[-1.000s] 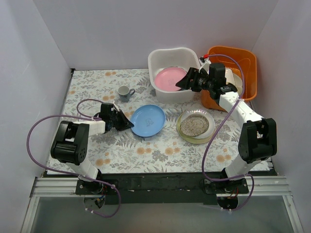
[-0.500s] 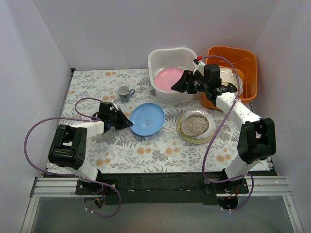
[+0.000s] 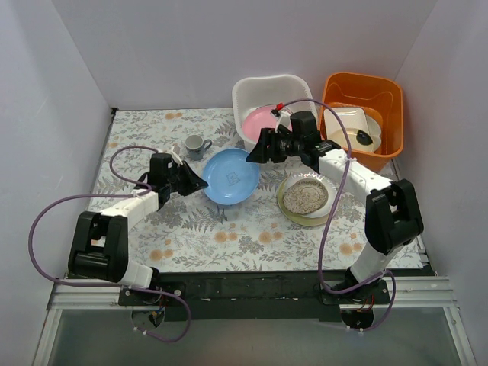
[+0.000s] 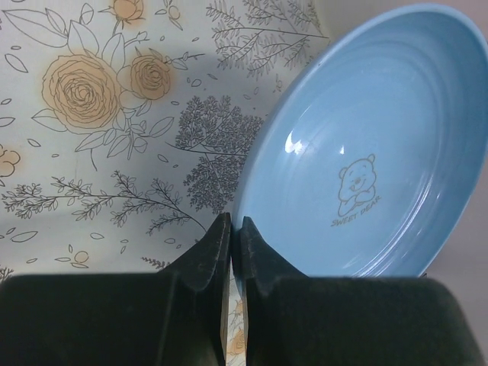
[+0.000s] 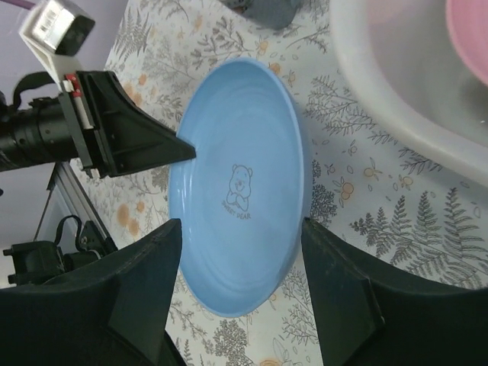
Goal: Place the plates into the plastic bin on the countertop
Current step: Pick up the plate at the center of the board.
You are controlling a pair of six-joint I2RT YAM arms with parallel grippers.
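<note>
One down: pink plate point(image 3: 263, 122) in the plastic bin point(image 3: 263, 82); blue plate point(image 3: 231, 175) and speckled stack point(image 3: 306, 197) to go, the stack still on the desk point(image 3: 229, 236), the blue plate held up by its rim in the left gripper point(image 3: 200, 184) jaws, right gripper point(image 3: 255, 148) jaws spread.

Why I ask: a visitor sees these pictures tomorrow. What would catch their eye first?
The blue plate, printed with a small bear, is held tilted above the countertop between both arms. The left gripper has its jaws shut on the plate's left rim, and the right gripper holds its jaws open above it. Behind, a pink plate lies in the white plastic bin, beside a bright orange tub.
</note>
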